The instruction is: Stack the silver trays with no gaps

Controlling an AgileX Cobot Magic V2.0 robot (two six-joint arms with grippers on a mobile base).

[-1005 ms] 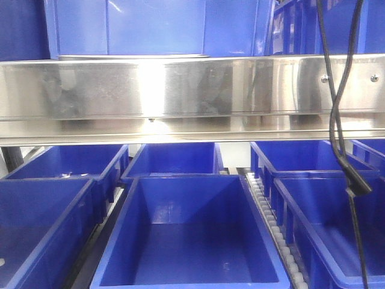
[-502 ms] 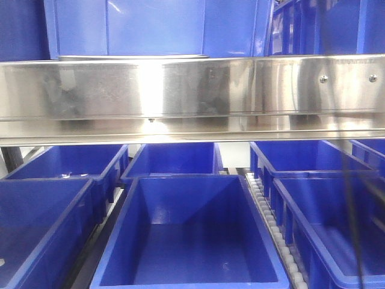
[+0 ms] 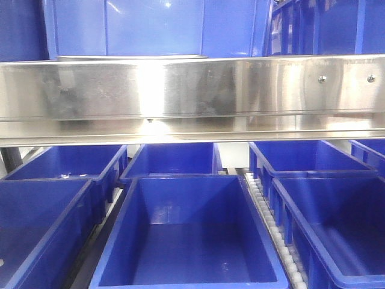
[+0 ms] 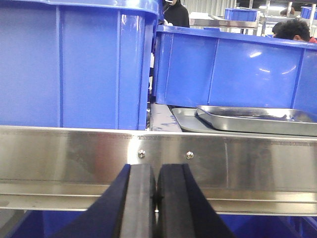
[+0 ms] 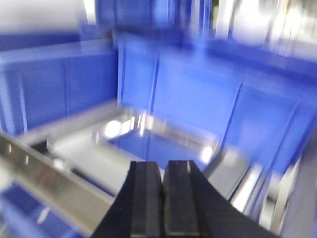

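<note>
My left gripper (image 4: 156, 198) has its pads pressed together, nothing between them; right gripper (image 5: 162, 198) likewise closed and empty. Front view, nearest: blue bins (image 3: 186, 235) on the lower level, the middle one empty. Above them the steel shelf rail (image 3: 192, 90) spans the whole width, screws at its right. Past the rail in the left wrist view, two silver trays (image 4: 257, 119) lie on the shelf, the upper overlapping the lower and skewed, right of a tall blue bin (image 4: 74, 64). Right wrist view is blurred: one tray (image 5: 148, 144) lies against blue bin walls.
</note>
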